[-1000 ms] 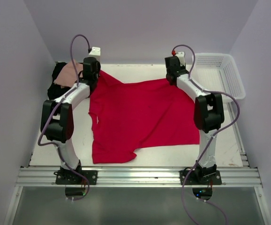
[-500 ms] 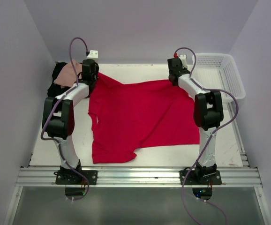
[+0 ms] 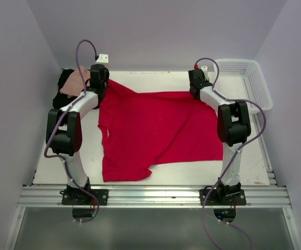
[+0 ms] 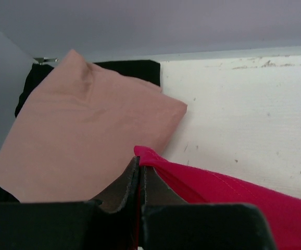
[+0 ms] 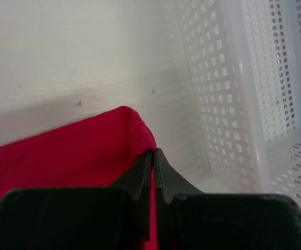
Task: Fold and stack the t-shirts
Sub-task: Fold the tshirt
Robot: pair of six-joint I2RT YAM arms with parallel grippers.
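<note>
A red t-shirt [image 3: 155, 130] is being spread flat across the white table [image 3: 90, 151], and its two far corners are being pinched by the left gripper [image 3: 104, 87] and the right gripper [image 3: 193, 92]. At the far left corner, a pink t-shirt [image 3: 75, 80] is being supported by a black t-shirt [image 3: 62, 98] beneath it. The far right edge is being occupied by a white basket [image 3: 244, 83].

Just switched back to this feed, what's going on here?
The left gripper and the right gripper are each shut on a far corner of the bright red cloth t-shirt, spread on the white table. A salmon-pink t-shirt lies folded on a black t-shirt far left. A white plastic lattice basket stands far right.
</note>
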